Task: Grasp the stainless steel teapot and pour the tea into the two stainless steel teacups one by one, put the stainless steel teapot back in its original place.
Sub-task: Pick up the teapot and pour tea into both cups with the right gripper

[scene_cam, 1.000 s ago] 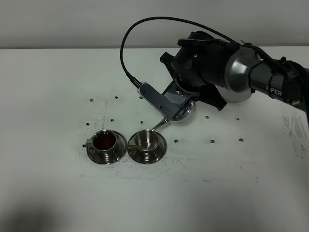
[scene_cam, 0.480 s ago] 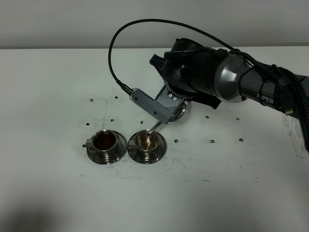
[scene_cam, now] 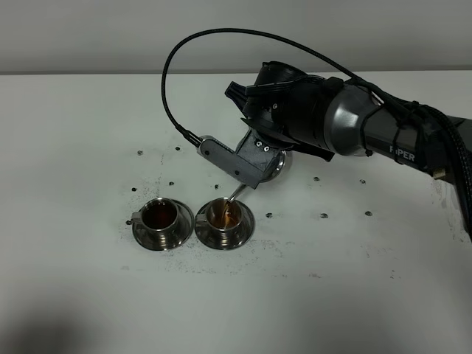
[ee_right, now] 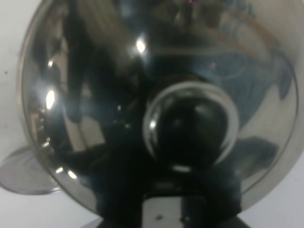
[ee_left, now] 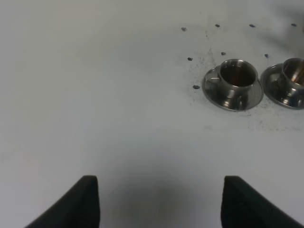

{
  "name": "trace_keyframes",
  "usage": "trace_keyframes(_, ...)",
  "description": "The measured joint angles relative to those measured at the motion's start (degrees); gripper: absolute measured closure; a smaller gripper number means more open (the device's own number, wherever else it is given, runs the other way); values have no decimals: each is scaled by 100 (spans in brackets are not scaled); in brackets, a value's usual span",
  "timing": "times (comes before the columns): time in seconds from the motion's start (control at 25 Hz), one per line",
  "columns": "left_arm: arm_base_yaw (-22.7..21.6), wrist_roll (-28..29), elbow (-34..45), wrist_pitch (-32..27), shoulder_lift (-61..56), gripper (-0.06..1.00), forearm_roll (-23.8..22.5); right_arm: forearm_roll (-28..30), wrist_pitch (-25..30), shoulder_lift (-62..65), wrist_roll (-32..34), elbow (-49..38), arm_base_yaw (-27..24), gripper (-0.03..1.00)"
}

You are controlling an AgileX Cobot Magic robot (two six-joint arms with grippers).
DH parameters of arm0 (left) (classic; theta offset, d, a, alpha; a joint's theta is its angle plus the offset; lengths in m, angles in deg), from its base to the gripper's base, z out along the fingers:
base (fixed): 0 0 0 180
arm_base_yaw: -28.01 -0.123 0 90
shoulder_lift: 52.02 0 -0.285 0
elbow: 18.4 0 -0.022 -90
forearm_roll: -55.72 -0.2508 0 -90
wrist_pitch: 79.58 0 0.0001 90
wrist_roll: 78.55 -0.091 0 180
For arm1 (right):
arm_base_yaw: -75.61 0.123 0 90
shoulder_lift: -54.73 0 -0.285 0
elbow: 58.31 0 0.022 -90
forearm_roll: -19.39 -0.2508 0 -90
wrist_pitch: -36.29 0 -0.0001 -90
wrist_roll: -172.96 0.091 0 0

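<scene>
left gripper (ee_left: pixel 161 204): recorded in its own wrist view only. two dark fingertips (ee_left: pixel 88 202) are seen spread wide apart, with nothing between them, above bare white table (ee_left: pixel 95 95). it is placed well apart from the cups.

left teacup (scene_cam: pixel 162 215): found upright on its round saucer (scene_cam: pixel 181 230), on the left of the pair. reddish-brown tea (scene_cam: pixel 160 214) is seen inside it. the same cup (ee_left: pixel 237 75) is noted in the left wrist view, with small dark specks (ee_left: pixel 195 87) on the table just beside it.

right teacup (scene_cam: pixel 223 215): found upright on its own saucer (scene_cam: pixel 243 228), just beside the left one; whether the saucers touch cannot be told. brownish liquid is seen inside. in the left wrist view this cup (ee_left: pixel 294 76) is cut by the frame edge.

stainless steel teapot (scene_cam: pixel 274 166): held off the table and tilted toward the cups. its thin spout (scene_cam: pixel 237 193) is pointed down, with the tip over the right teacup. in the right wrist view the pot (ee_right: pixel 95 95) fills the frame, and the lid knob (ee_right: pixel 190 126) is seen at the middle.

right gripper (scene_cam: pixel 271 144): pressed closed on the stainless steel teapot; the contact itself is hidden behind the wrist. a black cable (scene_cam: pixel 177 66) is looped above it.
</scene>
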Motion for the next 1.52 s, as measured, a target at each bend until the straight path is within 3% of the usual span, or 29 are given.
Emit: trace_keyframes(1.52, 0, 5, 0, 0, 0, 41, 0, 660, -26, 0, 98, 0, 194, 80)
